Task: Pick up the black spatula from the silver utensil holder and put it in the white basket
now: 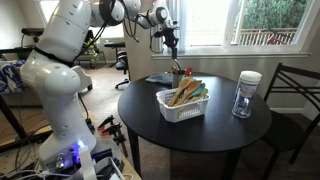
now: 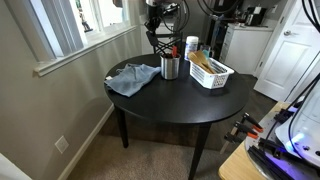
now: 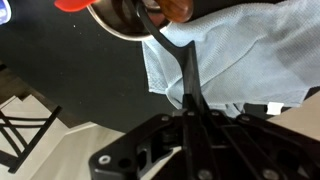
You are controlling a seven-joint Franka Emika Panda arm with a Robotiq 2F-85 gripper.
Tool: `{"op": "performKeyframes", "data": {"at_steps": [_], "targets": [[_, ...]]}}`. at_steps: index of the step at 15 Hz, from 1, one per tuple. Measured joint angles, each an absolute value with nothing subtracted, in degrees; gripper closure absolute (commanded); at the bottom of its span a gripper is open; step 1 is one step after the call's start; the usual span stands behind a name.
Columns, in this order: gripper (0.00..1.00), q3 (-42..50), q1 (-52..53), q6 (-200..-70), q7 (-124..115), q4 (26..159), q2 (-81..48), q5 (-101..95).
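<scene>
In the wrist view the hand (image 3: 190,108) is reaching in from the bottom edge, its fingers closing tight on the flat head of the black spatula (image 3: 180,65). The handle is running up and away from the fingers at a slant. Its far end is dipping over the rim of the silver utensil holder (image 3: 112,27), so the spatula is still sitting in the holder. Something red (image 3: 75,4) and something brown (image 3: 180,8) are also poking out of the holder; what they are I cannot tell. Beneath the handle a pale blue cloth (image 3: 235,60) is lying crumpled on the black round tabletop (image 1: 210,135), right beside the holder.

In an exterior view the holder (image 2: 170,70) is standing upright close to the tabletop's window-side edge, with the arm hanging over it. The white basket (image 2: 222,74) is sitting near the holder but apart from it, toward the middle of the tabletop. It is holding light wooden utensils (image 1: 185,93) and a teal one (image 1: 200,90). A clear jar with a white lid (image 1: 245,95) is standing farther off, near the edge by the dark chair (image 1: 295,90).
</scene>
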State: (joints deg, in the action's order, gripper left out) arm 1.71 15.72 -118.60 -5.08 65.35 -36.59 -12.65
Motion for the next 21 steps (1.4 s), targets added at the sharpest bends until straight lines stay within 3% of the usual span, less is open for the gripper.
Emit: {"op": "performKeyframes", "data": {"at_steps": [7,14,21], "targets": [[0.99,1.88,21.04,-115.16,-5.23,67.48,-27.13,-15.05],[0.99,3.42,24.34,-104.93,-14.22,68.60,-26.16,-16.97],[0.99,4.63,24.11,-104.46,-14.98,76.52,-23.49,-17.93]]}}
